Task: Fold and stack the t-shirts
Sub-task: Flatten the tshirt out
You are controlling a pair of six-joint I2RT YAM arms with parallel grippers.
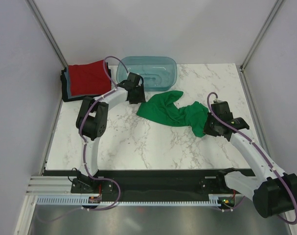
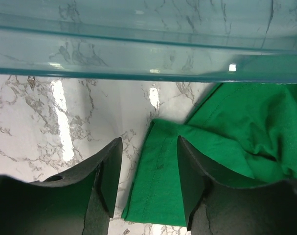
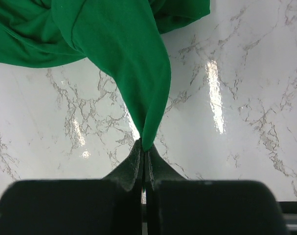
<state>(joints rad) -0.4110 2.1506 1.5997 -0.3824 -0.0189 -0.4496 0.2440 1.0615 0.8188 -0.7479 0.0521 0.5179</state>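
Observation:
A bright green t-shirt (image 1: 175, 113) lies crumpled in the middle of the marble table. My right gripper (image 1: 208, 128) is shut on its right end; in the right wrist view the cloth (image 3: 114, 44) is pinched between the closed fingertips (image 3: 145, 149) and lifted off the table. My left gripper (image 1: 136, 96) is open at the shirt's left end; in the left wrist view a hemmed edge of the green t-shirt (image 2: 160, 181) lies between its spread fingers (image 2: 149, 171). A red folded t-shirt (image 1: 88, 78) tops a stack with light blue and black shirts at the back left.
A translucent teal plastic tub (image 1: 148, 72) stands at the back, just behind my left gripper; its wall fills the top of the left wrist view (image 2: 138, 54). White walls enclose the table (image 1: 138, 142) on the left, back and right.

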